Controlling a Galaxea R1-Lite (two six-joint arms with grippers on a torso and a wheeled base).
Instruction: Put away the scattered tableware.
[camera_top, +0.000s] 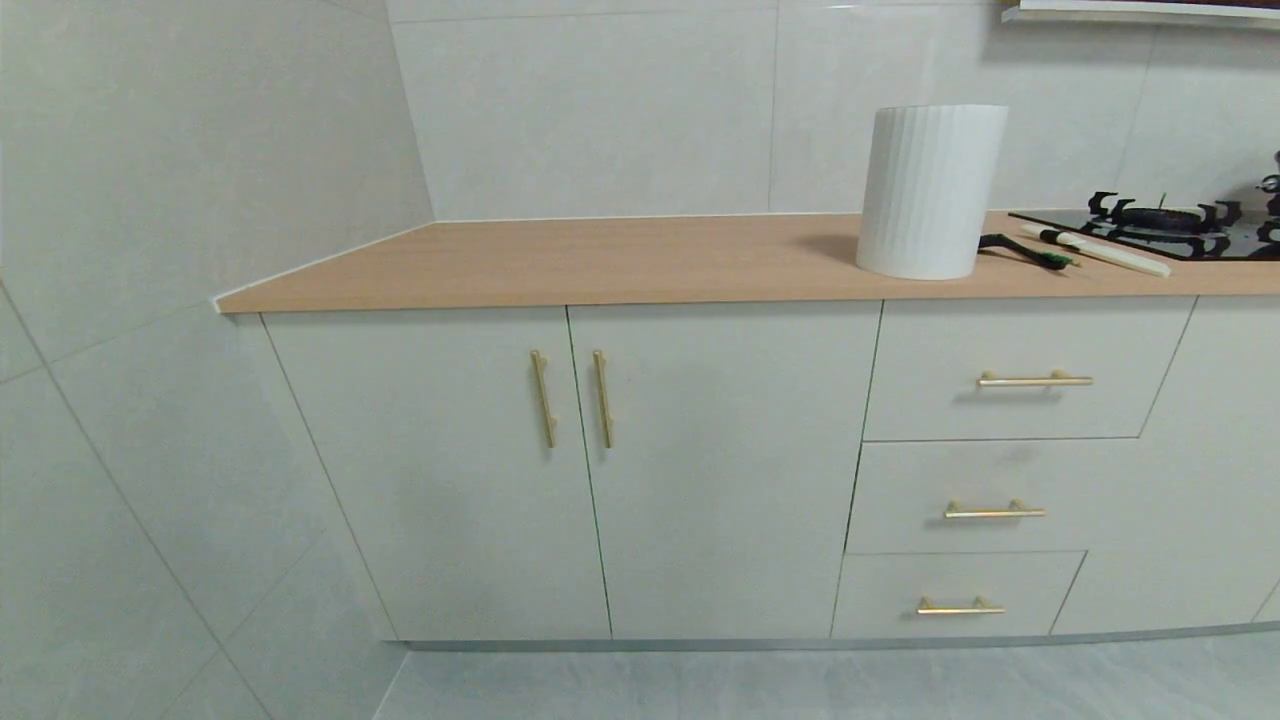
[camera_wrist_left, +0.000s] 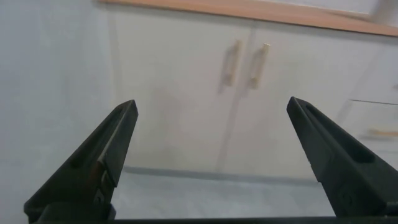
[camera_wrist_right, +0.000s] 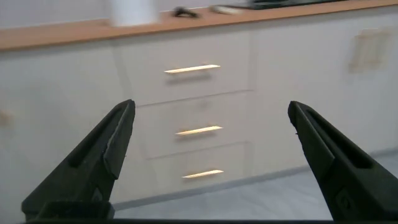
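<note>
A pale tiled wall (camera_top: 600, 110) stands ahead of me and runs round the corner on my left. Against it is a run of light grey cabinets (camera_top: 450, 560) on a grey floor (camera_top: 800, 685), topped by a wooden counter (camera_top: 620, 260). Below the counter's left part is a pair of doors (camera_top: 720, 470), both shut, with two upright gold handles (camera_top: 543, 398) side by side at the seam. To their right are three drawers (camera_top: 1120, 350) stacked one above the other, all shut, each with a level gold bar. On the counter, above the top drawer, a tall white ribbed container (camera_top: 930, 190) stands upright. Farther right a black hob (camera_top: 1160, 225) is set into the counter. My left gripper (camera_wrist_left: 211, 107) hangs low in front of the double doors, its two dark fingers spread wide with only air between them. My right gripper (camera_wrist_right: 211, 107) faces the drawer stack, and its fingers are just as far apart and hold nothing. The scattered tableware lies on the counter between the container and the hob: a black-handled utensil (camera_top: 1020, 250) with a green tip, just beside the container's base, and a long white utensil (camera_top: 1100, 250) lying at a slant near the hob's front edge.
</note>
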